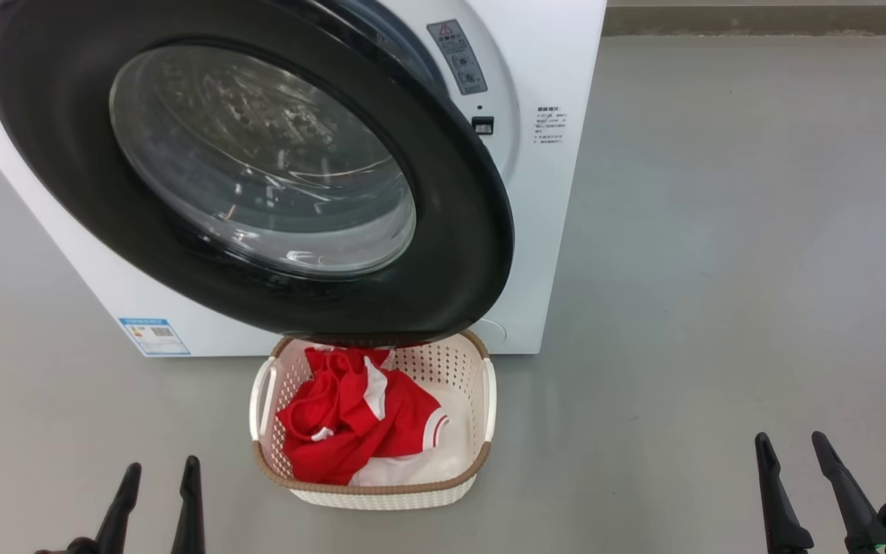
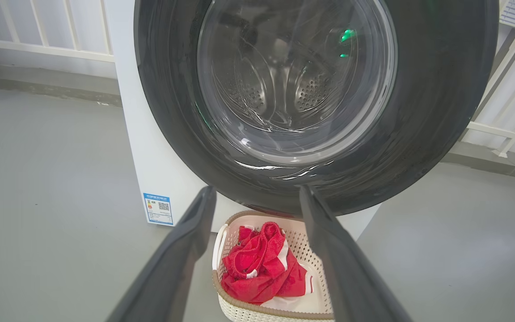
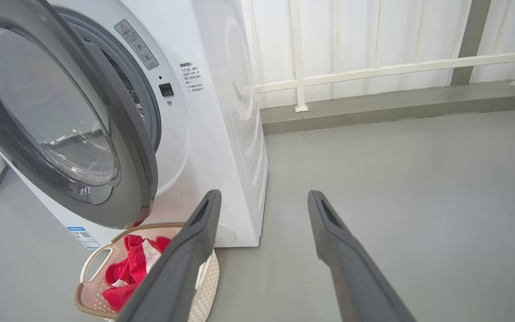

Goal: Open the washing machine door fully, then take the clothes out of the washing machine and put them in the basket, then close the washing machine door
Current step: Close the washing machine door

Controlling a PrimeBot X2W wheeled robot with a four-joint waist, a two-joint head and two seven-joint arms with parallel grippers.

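**Clothes in basket, door ajar**

From the head camera, shows the clothes heaped inside the basket, red with white trim, crowding its 9 o'clock half. Leaves a patch of pale fabric showing toward 4 o'clock.

Places the basket on the grey floor, just in front of the washing machine and at 6 o'clock of the washing machine door. Tucks the basket's far rim under the door's black edge.

Finds the door neither shut nor wide: stands off the machine front at its 3 o'clock edge, with the latch socket uncovered beside it. Reveals the steel drum through the glass in the left wrist view.

Puts the left gripper low at 8 o'clock of the basket, fingers spread, pinching nothing. Puts the right gripper out at 4 o'clock, well apart from the basket, fingers likewise spread and empty.

Marks a blue label on the machine's lower corner, at 10 o'clock of the basket.
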